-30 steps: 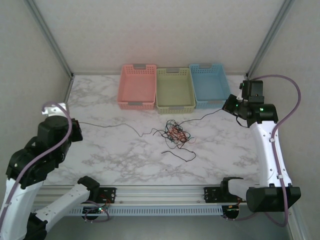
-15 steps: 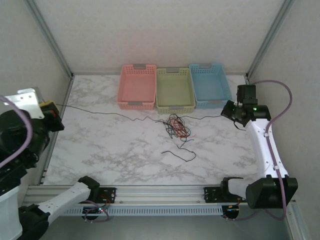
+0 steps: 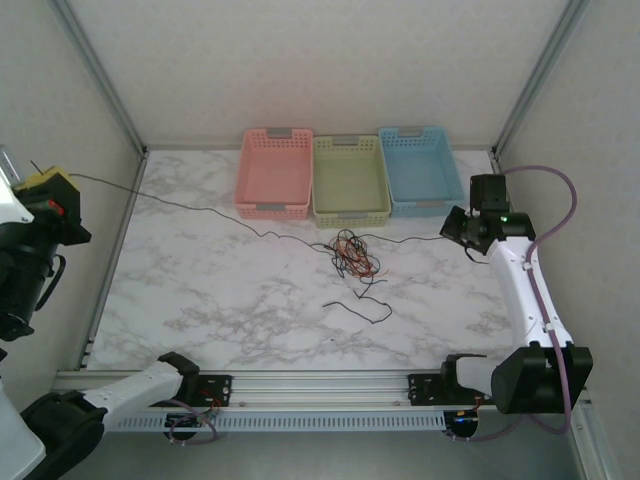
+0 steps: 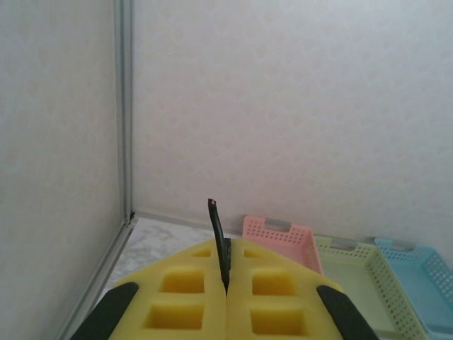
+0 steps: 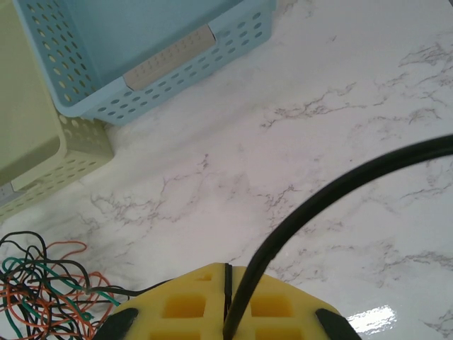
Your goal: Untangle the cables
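Cables [image 3: 352, 255], thin limp wires in black, red, orange and green, lie knotted on the white marbled table [image 3: 230, 300] between the claws, nearer the right. Light and slack, they will likely snag, so a free end is the best hold. Left claw [image 4: 226, 265] is clamped on one black strand [image 4: 219, 234] leading toward the knot; right claw [image 5: 228, 283] is likewise clamped on a black wire [image 5: 340, 185].

On the surface [image 3: 220, 290], the tangle of cables [image 3: 352, 255] lies just in front of the middle basket [image 3: 350, 214], which has the left basket [image 3: 272, 208] and the right basket [image 3: 420, 208] on either side. A loose cable [image 3: 365, 308] lies in front of the tangle. A long cable [image 3: 190, 208] runs left from the tangle to the left end effector [image 3: 62, 185], and a short cable [image 3: 410, 238] runs right to the right end effector [image 3: 455, 225].
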### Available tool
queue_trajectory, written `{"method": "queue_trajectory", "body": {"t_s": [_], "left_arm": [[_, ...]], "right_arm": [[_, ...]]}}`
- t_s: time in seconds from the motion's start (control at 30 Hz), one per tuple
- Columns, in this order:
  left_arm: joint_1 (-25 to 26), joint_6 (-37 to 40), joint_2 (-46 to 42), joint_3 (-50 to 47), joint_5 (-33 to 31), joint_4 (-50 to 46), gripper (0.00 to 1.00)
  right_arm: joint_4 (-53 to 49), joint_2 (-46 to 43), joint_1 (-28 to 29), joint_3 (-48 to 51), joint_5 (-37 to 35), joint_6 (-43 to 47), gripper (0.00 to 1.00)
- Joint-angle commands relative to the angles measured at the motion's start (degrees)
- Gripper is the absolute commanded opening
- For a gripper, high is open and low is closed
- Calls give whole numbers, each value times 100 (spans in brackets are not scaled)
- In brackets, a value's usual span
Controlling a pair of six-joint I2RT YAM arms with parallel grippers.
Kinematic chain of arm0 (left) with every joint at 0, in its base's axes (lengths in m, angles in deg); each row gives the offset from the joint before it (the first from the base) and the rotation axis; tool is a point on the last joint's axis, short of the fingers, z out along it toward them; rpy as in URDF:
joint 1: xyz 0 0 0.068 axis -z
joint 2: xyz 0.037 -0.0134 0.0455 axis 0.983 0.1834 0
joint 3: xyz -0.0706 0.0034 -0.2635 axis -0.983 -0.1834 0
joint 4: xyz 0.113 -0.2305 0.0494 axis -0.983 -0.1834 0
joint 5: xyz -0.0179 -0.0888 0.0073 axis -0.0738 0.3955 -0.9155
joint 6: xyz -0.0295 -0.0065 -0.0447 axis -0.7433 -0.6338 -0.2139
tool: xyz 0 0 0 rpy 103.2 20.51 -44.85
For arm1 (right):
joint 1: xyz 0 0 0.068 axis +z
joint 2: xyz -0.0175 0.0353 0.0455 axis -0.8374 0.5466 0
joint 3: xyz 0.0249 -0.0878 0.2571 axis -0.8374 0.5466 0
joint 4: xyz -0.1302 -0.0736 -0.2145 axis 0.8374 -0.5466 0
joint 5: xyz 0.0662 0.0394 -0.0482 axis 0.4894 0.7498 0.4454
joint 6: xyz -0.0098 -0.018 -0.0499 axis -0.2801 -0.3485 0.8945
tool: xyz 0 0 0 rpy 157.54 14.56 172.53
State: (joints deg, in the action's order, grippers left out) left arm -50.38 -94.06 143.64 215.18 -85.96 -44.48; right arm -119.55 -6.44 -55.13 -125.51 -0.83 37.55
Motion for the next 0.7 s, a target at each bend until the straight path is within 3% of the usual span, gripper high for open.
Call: {"method": "queue_trajectory", "body": {"t_s": [0.0, 0.1, 0.33, 0.47, 0.67], "left_arm": [[-49, 85, 175, 131, 576, 210, 0], [-49, -206, 330, -466, 1221, 157, 0], [-49, -1054, 283, -3860, 2827, 1308, 0], [-41, -1390, 279, -5491, 3178, 1884, 0], [-21, -1747, 300, -7025, 3376, 2495, 0]], "right_arm": [[157, 43, -38, 169, 163, 30, 0], [212, 1, -37, 240, 571, -56, 0], [128, -254, -24, 348, 1080, -64, 0], [44, -420, -24, 409, 1179, -27, 0], [24, -455, 28, 451, 1277, -33, 0]]}}
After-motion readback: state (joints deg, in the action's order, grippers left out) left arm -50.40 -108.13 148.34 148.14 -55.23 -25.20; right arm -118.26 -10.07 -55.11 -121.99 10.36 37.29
